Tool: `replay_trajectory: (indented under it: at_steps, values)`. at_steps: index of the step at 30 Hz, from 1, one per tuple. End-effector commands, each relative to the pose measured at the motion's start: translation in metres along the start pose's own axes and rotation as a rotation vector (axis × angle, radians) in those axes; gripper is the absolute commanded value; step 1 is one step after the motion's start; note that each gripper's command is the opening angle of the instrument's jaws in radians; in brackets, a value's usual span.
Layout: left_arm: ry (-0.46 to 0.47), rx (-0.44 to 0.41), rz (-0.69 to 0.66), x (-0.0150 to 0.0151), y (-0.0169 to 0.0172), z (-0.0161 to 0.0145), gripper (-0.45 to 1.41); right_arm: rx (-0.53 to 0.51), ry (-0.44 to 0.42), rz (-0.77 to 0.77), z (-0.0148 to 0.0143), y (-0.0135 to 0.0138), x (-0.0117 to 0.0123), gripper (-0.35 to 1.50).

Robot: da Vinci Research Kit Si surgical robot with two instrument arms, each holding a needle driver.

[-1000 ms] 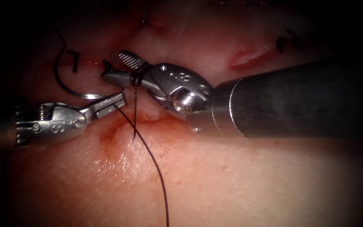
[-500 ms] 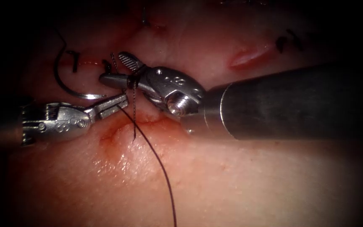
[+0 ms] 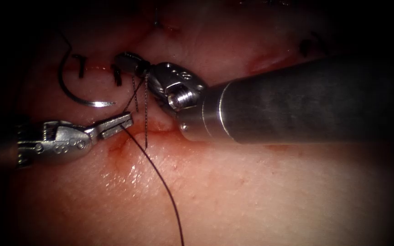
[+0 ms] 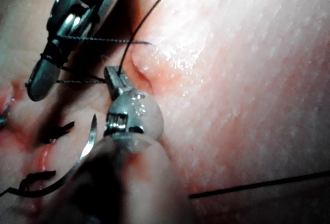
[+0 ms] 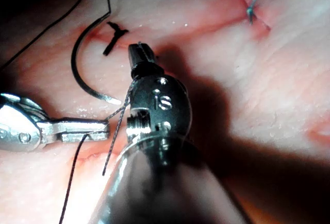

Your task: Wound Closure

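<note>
Needle: lay free on the tissue at the far left, left of the cut, held by neither tool; its bright tip pointed right, just above the left tool. Its curve was also seen in the left wrist view and the right wrist view.
Left tool: jaws were pressed together, pinching the thread at their tips. The long strand ran from there down to the lower edge of the endoscope view.
Left tool, wrist views: the left wrist view showed thread leaving the closed tips; the right wrist view showed the same pinch from the side.
Cut: a reddened fold lay just right of the left tool's tips, with red fluid below it.
Short strands: two hung from the right tool's jaws down toward the cut; one end lay loose on the tissue.
Right tool: thread was wound around its jaws; the jaws looked closed. The right wrist view showed them closed from behind.
Right tool, left wrist view: thread wraps crossed the jaws, and two strands stretched across to the left tool.
Change since the earlier frames: the right tool's jaws, spread a second before, had come together and moved up and left; the left tool had dropped slightly, away from the needle tip.
Open room: bare tissue lay below and right of the cut; older stitches stood near the needle.
</note>
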Motion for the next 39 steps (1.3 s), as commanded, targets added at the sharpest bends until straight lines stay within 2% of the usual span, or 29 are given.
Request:
replay_trajectory:
  at_steps: [1, 6, 11, 18, 30, 39]
  values:
    - [0.001, 0.001, 0.001, -0.0002, 0.0, 0.0007, -0.45, -0.001, 0.001, -0.001, 0.0009, -0.0006, -0.0004, -0.35]
    - [0.003, -0.005, 0.002, -0.0001, 0.0004, 0.0002, -0.45, 0.03, -0.022, 0.001, 0.0001, -0.0013, -0.001, -0.35]
    - [0.002, -0.008, 0.001, -0.0002, 0.0001, -0.0004, -0.45, 0.068, -0.004, 0.002, -0.0006, -0.0022, -0.0021, -0.35]
    - [-0.02, -0.013, -0.018, -0.0001, -0.002, -0.0028, -0.45, 0.129, 0.048, -0.11, -0.004, -0.0028, -0.0049, -0.35]
    - [-0.035, -0.031, -0.063, -0.0003, -0.0025, -0.0032, -0.45, 0.164, 0.112, -0.271, -0.0087, -0.002, -0.0064, -0.35]
    - [-0.06, -0.032, -0.101, -0.0001, -0.0064, -0.0038, -0.45, 0.173, 0.142, -0.354, -0.0096, -0.0024, -0.0067, -0.35]
